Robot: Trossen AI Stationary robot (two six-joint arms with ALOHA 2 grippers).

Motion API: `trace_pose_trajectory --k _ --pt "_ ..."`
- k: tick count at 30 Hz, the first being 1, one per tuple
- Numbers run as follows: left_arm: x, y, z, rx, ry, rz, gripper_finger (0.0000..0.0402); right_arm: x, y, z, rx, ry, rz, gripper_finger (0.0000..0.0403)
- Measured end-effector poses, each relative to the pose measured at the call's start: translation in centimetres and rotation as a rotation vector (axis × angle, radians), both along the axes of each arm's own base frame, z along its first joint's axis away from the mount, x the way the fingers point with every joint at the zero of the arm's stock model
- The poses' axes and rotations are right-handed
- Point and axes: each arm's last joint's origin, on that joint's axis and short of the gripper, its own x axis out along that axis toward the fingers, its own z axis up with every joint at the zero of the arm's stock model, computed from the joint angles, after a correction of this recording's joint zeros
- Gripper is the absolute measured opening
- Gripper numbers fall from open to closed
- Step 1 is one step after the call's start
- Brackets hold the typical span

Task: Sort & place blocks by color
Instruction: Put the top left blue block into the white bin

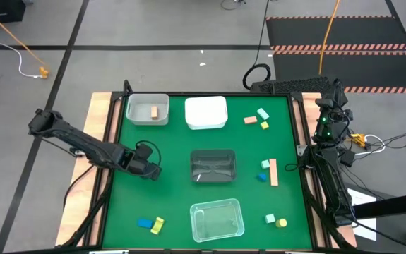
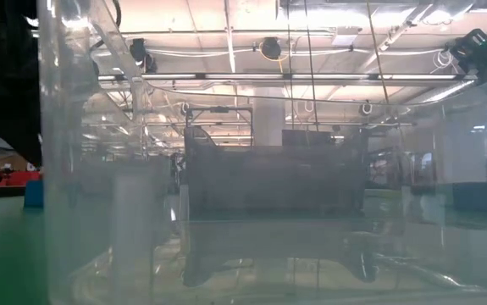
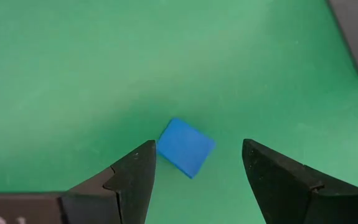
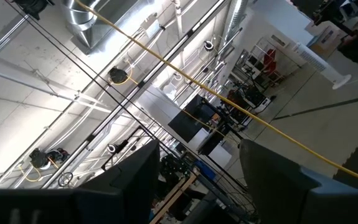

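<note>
2 arms show from above: the left gripper (image 1: 151,170) hangs over the green bench (image 1: 167,190); the right arm is parked at the bench's right edge. Left wrist: open jaws above 1 blue block (image 3: 185,147), which lies untouched. Right wrist: jaws apart, empty.

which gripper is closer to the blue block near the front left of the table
Left. The left gripper hangs open above the mat with the blue block between its fingers in its wrist view. The right gripper is parked at the table's right edge, pointing up.
</note>
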Motion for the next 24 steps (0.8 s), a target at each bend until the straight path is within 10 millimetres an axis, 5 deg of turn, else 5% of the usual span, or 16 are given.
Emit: trace_pose_trajectory --k 12,24 --pt "-0.1 -2.4 -1.8 0.006 0.066 0.039 0.024 0.0 0.0 0.0 0.0 0.0 0.0 0.0212" --pt "1.0 -2.7 -3.9 0.21 0.123 -0.187 0.0239 0.0 0.0 0.0 0.0 0.0 0.0 0.0212"
